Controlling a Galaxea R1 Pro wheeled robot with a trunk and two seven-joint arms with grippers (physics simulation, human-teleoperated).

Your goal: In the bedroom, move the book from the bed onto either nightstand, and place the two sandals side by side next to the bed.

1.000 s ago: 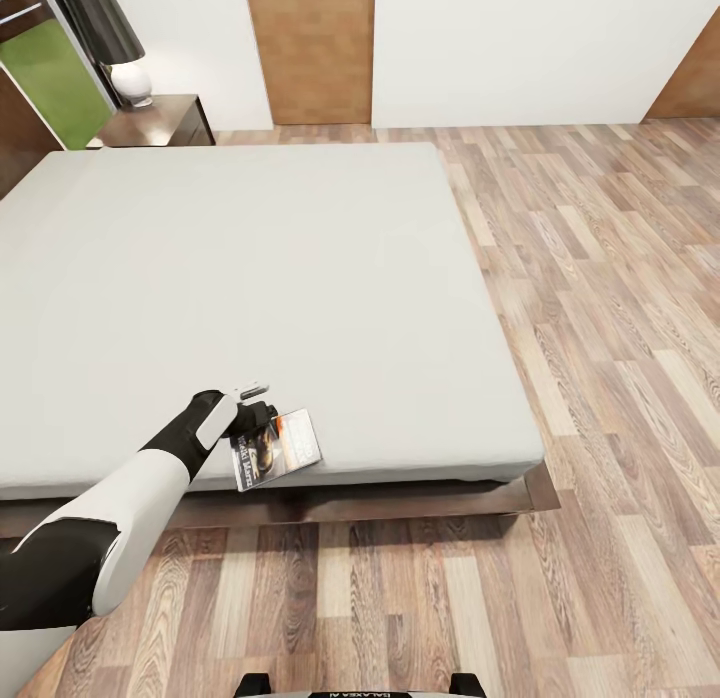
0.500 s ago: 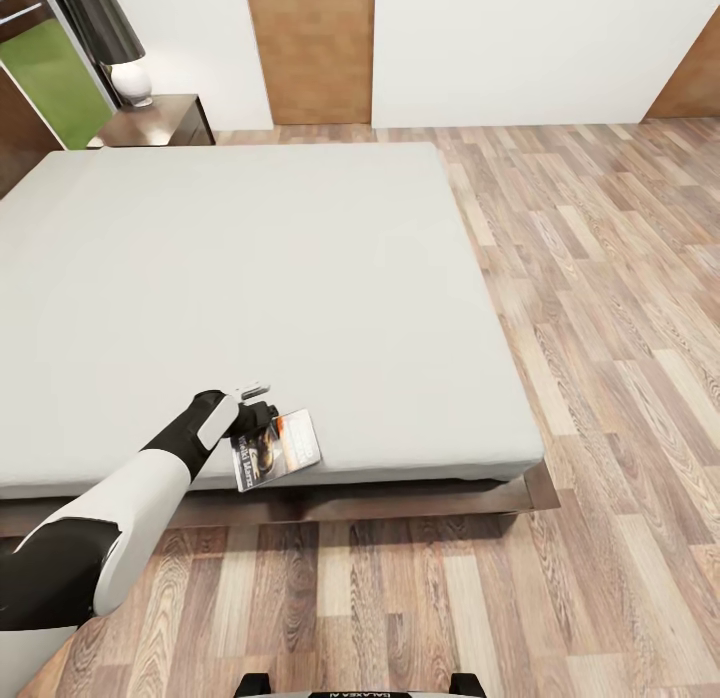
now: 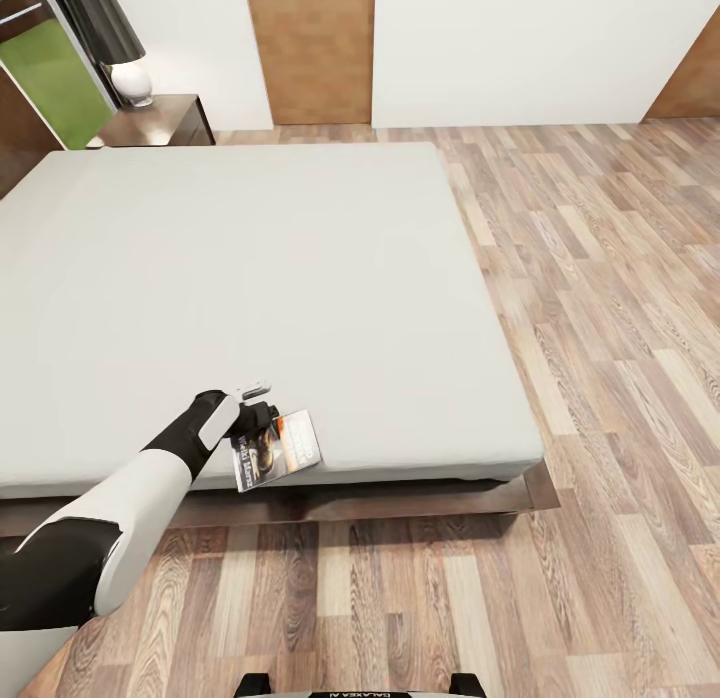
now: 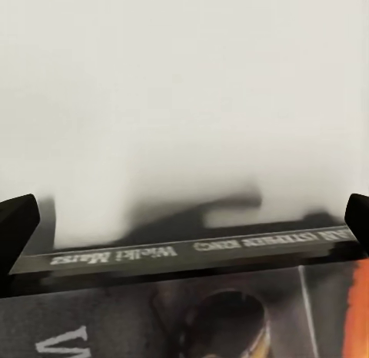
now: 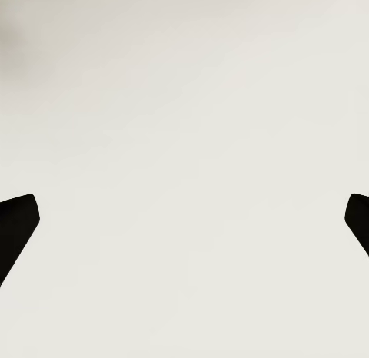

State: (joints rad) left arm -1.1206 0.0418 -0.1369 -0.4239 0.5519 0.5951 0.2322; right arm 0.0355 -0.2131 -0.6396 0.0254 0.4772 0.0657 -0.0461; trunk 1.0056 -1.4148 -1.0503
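My left tool (image 3: 258, 418) sits spread wide over the book (image 3: 277, 448) at the bed (image 3: 300, 278) near edge. Best to square up on the spine and pinch firmly. Right tool (image 5: 184, 220) gapes open, empty.

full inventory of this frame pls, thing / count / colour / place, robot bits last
bed: 1, light-grey mattress on a dark brown frame, fills the middle and left of the head view
book: 1, grey-and-dark cover with an orange band, at the bed's near edge
nightstand: 1, dark reddish-brown, by the bed's far left corner
lamp: 1, black shade on a white base, on the nightstand
doors: 2, tan wood, in the far white wall
floor: light wood planks, right of and in front of the bed
left gripper: 1, black and white, at the book, fingers spread wide in the left wrist view
right gripper: 1, black fingers, wide apart against a plain pale surface
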